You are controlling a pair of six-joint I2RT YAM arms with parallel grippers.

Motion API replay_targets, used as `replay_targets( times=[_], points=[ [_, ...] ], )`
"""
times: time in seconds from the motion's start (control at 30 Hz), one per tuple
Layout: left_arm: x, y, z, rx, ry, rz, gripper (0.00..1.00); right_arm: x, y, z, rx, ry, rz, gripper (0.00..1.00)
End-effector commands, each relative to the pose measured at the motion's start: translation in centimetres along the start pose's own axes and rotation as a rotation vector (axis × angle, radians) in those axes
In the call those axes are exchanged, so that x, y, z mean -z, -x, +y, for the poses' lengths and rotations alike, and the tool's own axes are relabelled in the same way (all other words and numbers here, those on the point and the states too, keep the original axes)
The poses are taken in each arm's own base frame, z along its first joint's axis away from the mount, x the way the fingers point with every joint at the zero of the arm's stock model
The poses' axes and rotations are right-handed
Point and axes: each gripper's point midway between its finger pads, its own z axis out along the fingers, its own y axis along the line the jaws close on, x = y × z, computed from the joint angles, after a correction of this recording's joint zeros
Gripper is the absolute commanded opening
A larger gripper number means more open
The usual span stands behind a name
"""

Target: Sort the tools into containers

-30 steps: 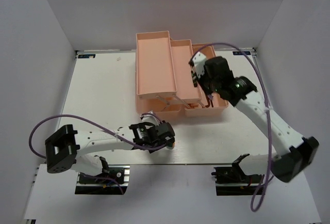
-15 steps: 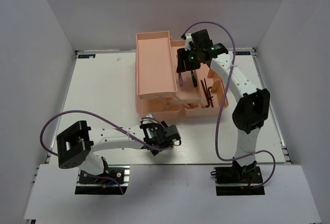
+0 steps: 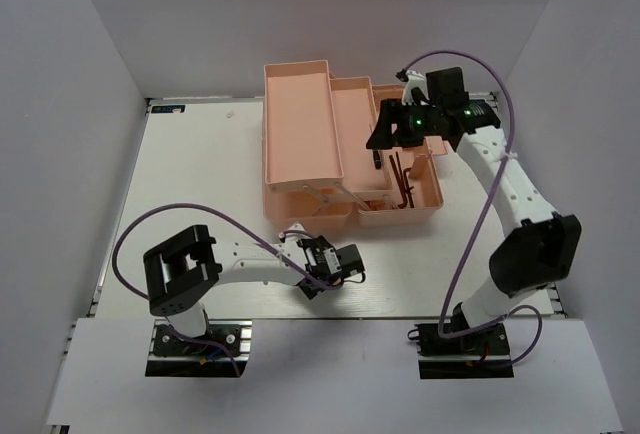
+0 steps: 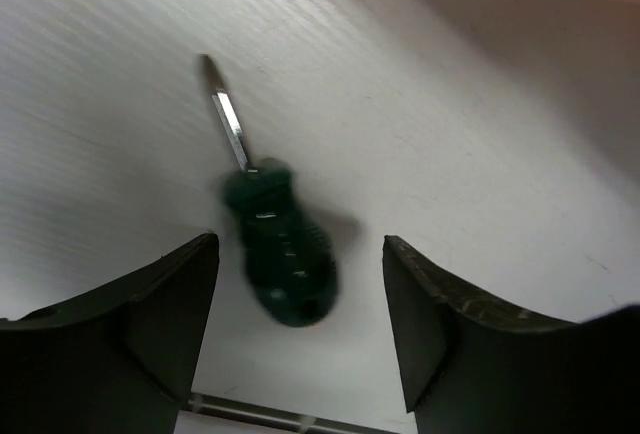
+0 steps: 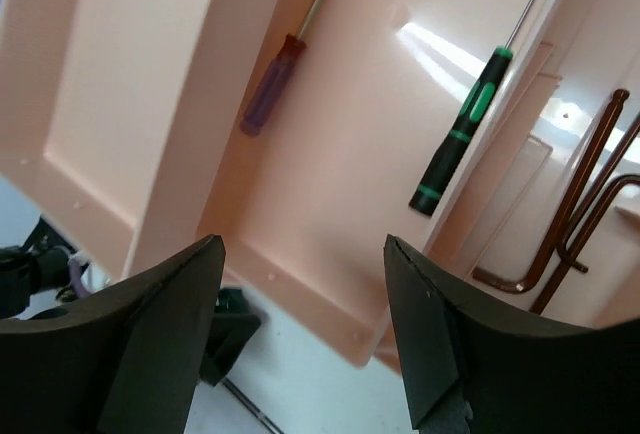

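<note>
A stubby green-handled screwdriver [image 4: 280,259] lies on the white table, blade pointing away. My left gripper [image 4: 300,339] hovers open just above its handle end, fingers either side and not touching. In the top view the left gripper [image 3: 337,260] sits in front of the peach-pink toolbox [image 3: 300,169]. My right gripper [image 5: 305,339] is open and empty above the toolbox trays [image 5: 330,154]. A purple-handled screwdriver [image 5: 268,86] and a thin black-and-green screwdriver [image 5: 458,139] lie in a tray. Hex keys [image 5: 575,224] rest in the lower box [image 3: 425,194].
White walls close in the table on three sides. The toolbox's raised stepped trays [image 3: 298,119] stand at the back centre. A purple cable [image 3: 480,214] loops beside the right arm, another [image 3: 150,224] beside the left arm.
My right gripper has opened and turned above the toolbox, with the thin black-and-green screwdriver lying in the tray. My left gripper has come down towards the table.
</note>
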Motion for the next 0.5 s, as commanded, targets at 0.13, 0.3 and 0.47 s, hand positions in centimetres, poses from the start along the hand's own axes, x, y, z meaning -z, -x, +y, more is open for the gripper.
replay_targets(
  times=[0.13, 0.3, 0.47],
  points=[
    [-0.5, -0.3, -1.2, 0.015, 0.017, -0.026, 0.53, 2.9, -2.2, 1.3, -0.002, 0.092, -0.030, 0.71],
    [-0.4, -0.5, 1.1, -0.001, 0.039, 0.000, 0.27, 3.7, -4.2, 1.6, -0.012, 0.130, -0.016, 0.74],
    [4.3, -1.9, -2.4, -0.284, -0.182, 0.042, 0.00, 5.2, -8.7, 2.5, 0.179, 0.247, 0.069, 0.90]
  ],
)
